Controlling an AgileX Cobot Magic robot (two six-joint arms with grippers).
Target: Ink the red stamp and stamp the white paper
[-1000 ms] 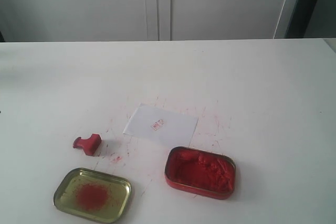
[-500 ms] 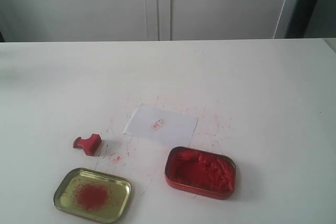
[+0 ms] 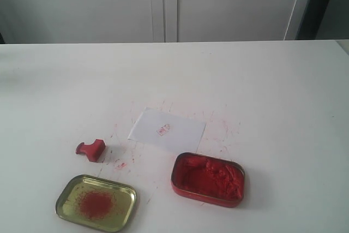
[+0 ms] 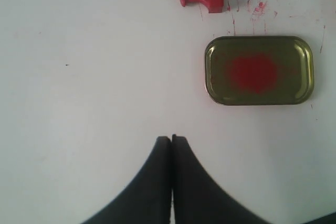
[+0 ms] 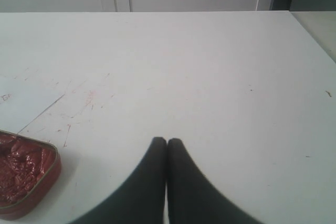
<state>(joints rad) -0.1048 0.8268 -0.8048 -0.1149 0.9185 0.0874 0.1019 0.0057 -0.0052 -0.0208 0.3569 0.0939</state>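
Though ink-flecked, white tabletop (image 3: 272, 91); pale panels (image 3: 229, 4).

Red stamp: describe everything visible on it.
The red stamp is small and solid red, looks like plastic, with a blocky square base and short knobbed handle. It lies on its side on the ink-speckled table, clear of the gold tin; only the table touches it.

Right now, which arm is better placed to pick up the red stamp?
Probably left. The red stamp lies on its side, left in the exterior view, and shows in the left wrist view ahead of the shut left gripper. The right gripper, also shut, faces bare table, the red tin and white paper at the left edge of its view.
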